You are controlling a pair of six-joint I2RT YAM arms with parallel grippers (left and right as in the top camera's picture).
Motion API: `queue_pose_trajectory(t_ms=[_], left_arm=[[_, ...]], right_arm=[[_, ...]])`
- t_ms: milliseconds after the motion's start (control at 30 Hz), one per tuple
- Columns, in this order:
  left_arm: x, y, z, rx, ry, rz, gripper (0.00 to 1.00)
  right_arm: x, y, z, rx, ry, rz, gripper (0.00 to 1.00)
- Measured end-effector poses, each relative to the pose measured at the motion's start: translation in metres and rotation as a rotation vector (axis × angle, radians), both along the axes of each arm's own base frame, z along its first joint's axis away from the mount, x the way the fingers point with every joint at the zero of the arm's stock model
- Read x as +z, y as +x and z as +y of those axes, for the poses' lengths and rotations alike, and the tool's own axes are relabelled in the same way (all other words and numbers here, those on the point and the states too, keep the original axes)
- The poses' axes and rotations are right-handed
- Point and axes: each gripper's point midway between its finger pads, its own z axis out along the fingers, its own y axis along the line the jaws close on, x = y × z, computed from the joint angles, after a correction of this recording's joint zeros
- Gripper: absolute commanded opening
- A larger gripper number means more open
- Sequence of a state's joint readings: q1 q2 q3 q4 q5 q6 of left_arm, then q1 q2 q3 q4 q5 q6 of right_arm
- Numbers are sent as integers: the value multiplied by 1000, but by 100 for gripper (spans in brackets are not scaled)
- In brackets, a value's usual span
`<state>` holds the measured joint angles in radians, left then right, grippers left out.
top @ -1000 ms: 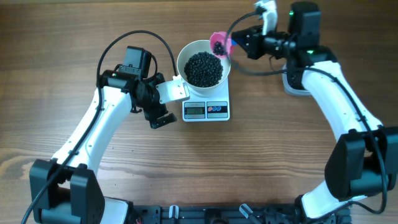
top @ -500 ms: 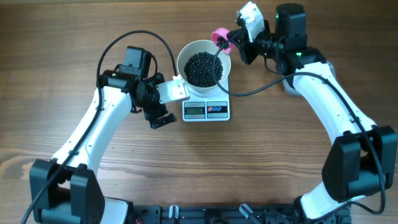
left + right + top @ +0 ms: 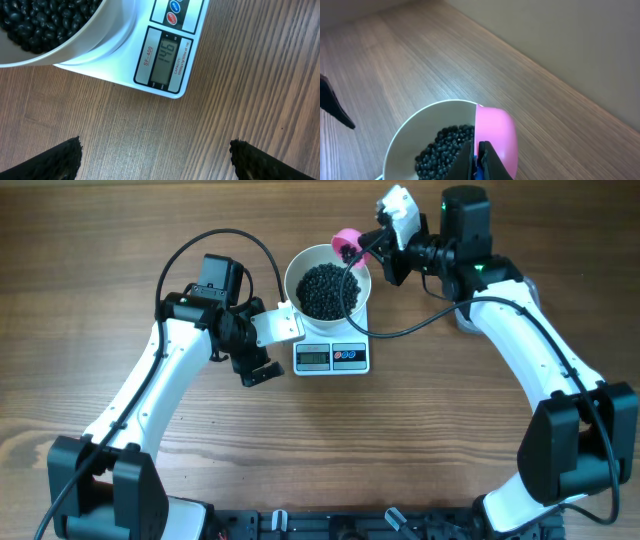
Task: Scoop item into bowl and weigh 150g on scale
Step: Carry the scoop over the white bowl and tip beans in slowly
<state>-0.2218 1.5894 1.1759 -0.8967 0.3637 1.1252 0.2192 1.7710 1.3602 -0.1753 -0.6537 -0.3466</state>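
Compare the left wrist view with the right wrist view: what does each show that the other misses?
Only the left wrist view shows the scale, its display reading 146 and its round buttons, with the left claw open above the table. Only the right wrist view shows the pink scoop at the rim of the white bowl, held by the shut right claw. Both show the white bowl and the black beans inside it.
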Motion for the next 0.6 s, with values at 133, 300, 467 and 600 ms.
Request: queue_pose_trajectory(t_ms=[133,300,467,600], left_arm=[[0,0,0,0,0,0,100],[0,0,0,0,0,0,100],[0,0,0,0,0,0,100],[0,0,0,0,0,0,100]], right_arm=[[1,1,0,-1,1,-8,4],[4,7,-2,-22,-7,-36,4],[6,7,-2,-22,-5,-43,4],[6,8,-2,-22,-5,-45,4]])
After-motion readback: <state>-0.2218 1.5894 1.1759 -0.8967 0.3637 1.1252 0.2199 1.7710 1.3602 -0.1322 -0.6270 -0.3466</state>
